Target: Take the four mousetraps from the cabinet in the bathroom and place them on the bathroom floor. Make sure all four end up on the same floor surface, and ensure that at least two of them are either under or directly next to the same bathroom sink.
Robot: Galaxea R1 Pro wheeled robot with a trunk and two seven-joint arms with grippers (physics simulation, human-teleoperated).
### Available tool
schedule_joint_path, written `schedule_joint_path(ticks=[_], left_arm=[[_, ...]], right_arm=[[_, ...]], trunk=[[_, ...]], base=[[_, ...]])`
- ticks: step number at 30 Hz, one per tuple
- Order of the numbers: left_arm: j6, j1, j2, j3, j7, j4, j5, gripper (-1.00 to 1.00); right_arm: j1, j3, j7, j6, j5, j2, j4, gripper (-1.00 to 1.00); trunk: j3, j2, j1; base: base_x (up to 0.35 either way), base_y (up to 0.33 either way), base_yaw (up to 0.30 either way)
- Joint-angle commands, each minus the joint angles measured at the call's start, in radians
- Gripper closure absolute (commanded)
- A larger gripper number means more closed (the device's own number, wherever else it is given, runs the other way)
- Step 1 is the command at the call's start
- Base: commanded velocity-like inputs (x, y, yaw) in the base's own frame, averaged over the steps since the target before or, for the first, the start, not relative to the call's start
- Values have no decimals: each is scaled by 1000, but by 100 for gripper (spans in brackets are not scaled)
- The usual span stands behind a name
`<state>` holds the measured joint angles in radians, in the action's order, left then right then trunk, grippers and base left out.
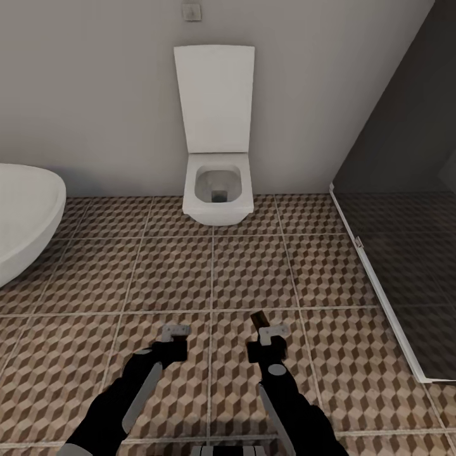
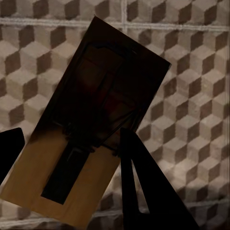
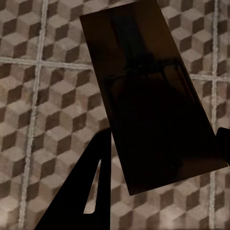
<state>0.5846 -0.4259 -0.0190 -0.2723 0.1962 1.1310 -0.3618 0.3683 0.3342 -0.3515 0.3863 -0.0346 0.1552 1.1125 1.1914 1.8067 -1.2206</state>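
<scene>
Head view: both arms reach forward low in the frame over the bathroom floor (image 1: 253,272), tiled in a brown, beige and white cube pattern with pale grout lines.

Left pincer (image 1: 175,332) sits at lower centre-left. In the left wrist view it is closed on a mousetrap (image 2: 91,129), a tan wooden board with dark wire parts and a faint red spot. The board lies tilted between the dark fingers (image 2: 143,182), its near end lit tan, its far end in shadow. It is held above the tiles; whether it touches them I cannot tell.

Right pincer (image 1: 271,334) sits at lower centre-right. A dark sliver of board (image 1: 258,320) sticks out just past its tip in the head view. In the right wrist view it grips a second mousetrap (image 3: 148,100), almost wholly shadowed, wire parts barely readable, tilted across the frame between the fingers (image 3: 86,187).

Surroundings: white wall-hung toilet (image 1: 217,190), lid up, at upper centre against the grey wall. Curved rim of a white bathtub (image 1: 25,215) at the left edge. Dark glass shower enclosure (image 1: 405,221) with a white base strip along the right side. Small wall plate (image 1: 191,11) at top centre.
</scene>
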Motion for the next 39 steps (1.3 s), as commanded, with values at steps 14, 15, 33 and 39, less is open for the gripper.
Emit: schedule_joint_path(ticks=[14,15,33,39], left_arm=[[18,-1,4,-2,9,18,-10,100],[18,-1,4,-3,8,21,-10,100],[16,-1,4,-10,4,28,-11,100],[17,-1,4,-10,5,27,-11,100]], right_arm=[[107,-4,10,11,-111,2,-192,100],[115,-4,16,8,-121,2,-207,100],[129,-4,26,-18,-141,-5,-226,100],[129,-4,26,-18,-142,-5,-220,100]], trunk=[[1,0,0],[1,0,0],[1,0,0],[16,35,-19]], base=[[0,0,0],[0,0,0],[0,0,0],[0,0,0]])
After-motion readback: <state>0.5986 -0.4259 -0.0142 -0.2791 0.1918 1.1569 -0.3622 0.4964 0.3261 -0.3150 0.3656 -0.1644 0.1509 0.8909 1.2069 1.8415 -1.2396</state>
